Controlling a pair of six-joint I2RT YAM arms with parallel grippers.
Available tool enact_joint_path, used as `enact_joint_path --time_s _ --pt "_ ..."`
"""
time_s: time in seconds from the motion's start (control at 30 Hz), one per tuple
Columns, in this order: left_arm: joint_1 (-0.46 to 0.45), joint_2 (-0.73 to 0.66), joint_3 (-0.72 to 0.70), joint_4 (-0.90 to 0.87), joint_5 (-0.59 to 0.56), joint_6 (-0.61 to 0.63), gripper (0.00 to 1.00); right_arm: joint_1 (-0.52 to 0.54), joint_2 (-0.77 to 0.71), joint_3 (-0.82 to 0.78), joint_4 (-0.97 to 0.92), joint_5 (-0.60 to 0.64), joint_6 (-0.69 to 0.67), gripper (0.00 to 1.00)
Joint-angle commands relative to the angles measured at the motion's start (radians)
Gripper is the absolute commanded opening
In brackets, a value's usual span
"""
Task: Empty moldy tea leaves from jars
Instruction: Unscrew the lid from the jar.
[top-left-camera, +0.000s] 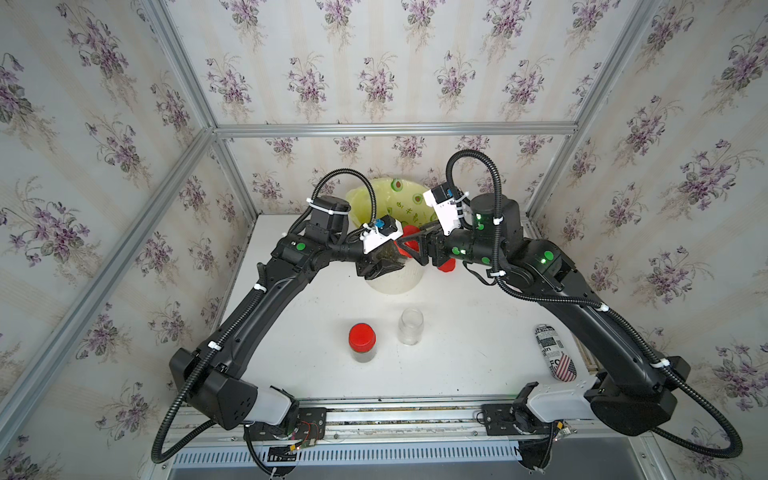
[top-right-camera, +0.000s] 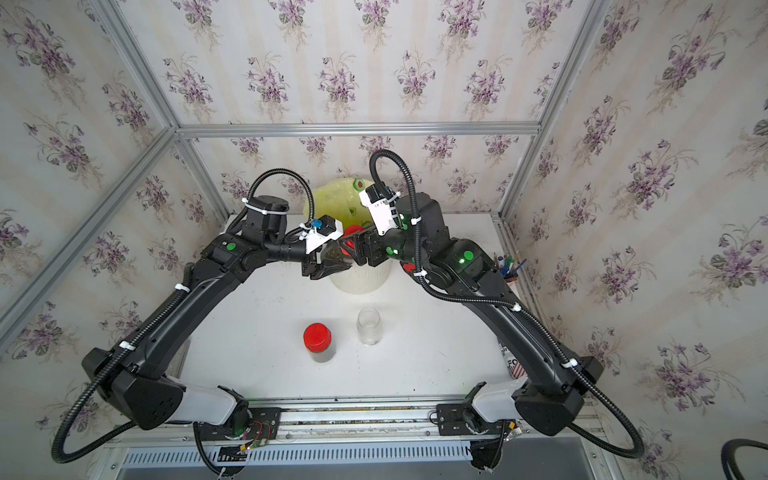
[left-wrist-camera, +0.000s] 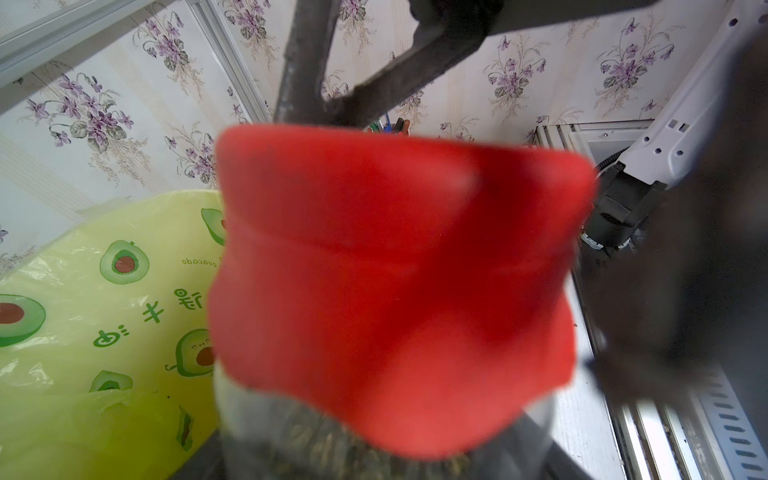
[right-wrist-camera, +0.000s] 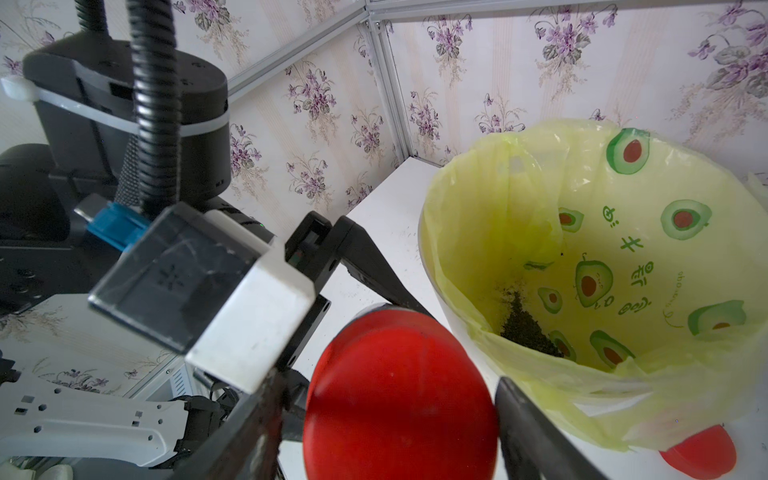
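My left claw (top-left-camera: 380, 269) is clenched on the held jar (top-left-camera: 390, 250), which is tipped over with dark tea leaves (left-wrist-camera: 316, 440) showing through its wall. Its red cap (right-wrist-camera: 399, 395) sits between the jaws of my right claw (top-left-camera: 411, 240), one jaw on each side. I cannot tell whether they press on it.

The bin (right-wrist-camera: 432, 266) rim is just beyond both claws, with a heap of leaves (right-wrist-camera: 528, 328) inside. A loose cap (right-wrist-camera: 702, 455) lies just beside the bin, near the right claw.

On the near side of the claws the table (top-left-camera: 457, 353) lies open. A capped jar (top-left-camera: 362, 343) and an open jar (top-left-camera: 410, 326) stand there, well apart from both.
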Motion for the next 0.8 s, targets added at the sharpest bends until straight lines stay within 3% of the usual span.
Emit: enact_joint_path --time_s 0.0,0.2,0.4,0.77 --pt "0.001 -0.007 0.003 0.013 0.011 0.018 0.73 0.001 0.007 0.01 -0.021 -0.009 -0.008 0.77" --pt "-0.001 -0.012 0.001 0.013 0.011 0.018 0.73 0.002 0.014 0.004 -0.036 -0.004 -0.012 0.74" --pt "-0.001 -0.016 0.0 0.014 0.013 0.02 0.73 0.002 0.009 -0.005 -0.032 -0.028 -0.031 0.57" --pt "-0.001 -0.016 -0.006 0.008 0.022 0.024 0.74 -0.035 0.01 -0.035 -0.026 -0.149 -0.186 0.43"
